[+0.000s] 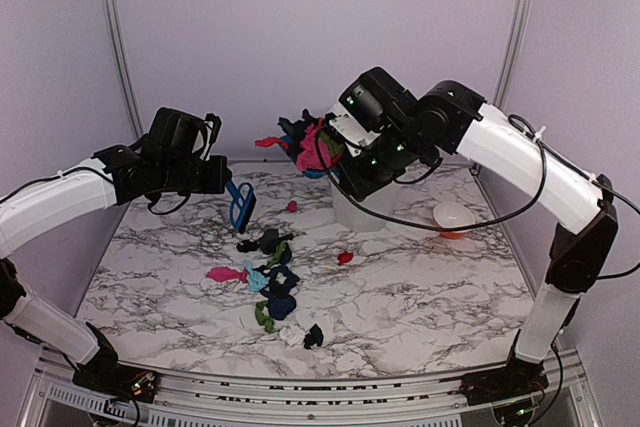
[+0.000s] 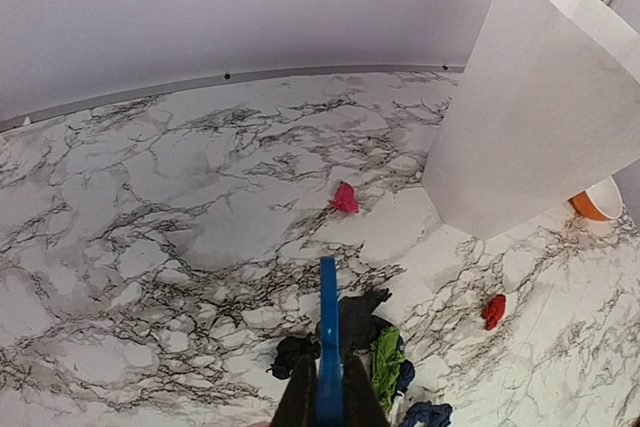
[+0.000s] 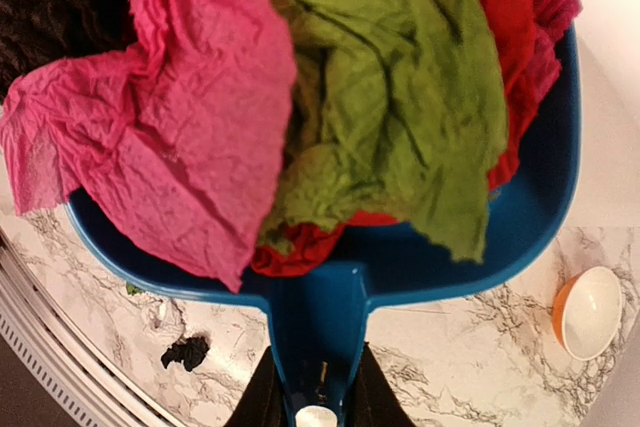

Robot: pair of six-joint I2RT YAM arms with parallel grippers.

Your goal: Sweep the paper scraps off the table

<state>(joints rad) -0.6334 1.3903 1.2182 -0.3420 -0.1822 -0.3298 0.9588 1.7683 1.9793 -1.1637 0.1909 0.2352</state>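
My right gripper [image 1: 352,152] is shut on the handle of the blue dustpan [image 3: 330,277] and holds it high at the back. It is heaped with pink, green, red and black paper scraps [image 3: 300,87], also seen from above [image 1: 312,142]. My left gripper [image 1: 215,175] is shut on the blue brush [image 1: 241,207], whose blade [image 2: 328,332] hangs over the table [image 1: 420,287]. More paper scraps [image 1: 272,277] lie in a strip mid-table. Single red bits [image 1: 345,258] [image 2: 344,198] lie apart.
A white box-like bin [image 2: 545,107] stands at the back right of the table, under the dustpan. A small white and orange bowl [image 1: 453,218] sits to its right, also in the right wrist view [image 3: 588,312]. Pinkish walls close the back and sides.
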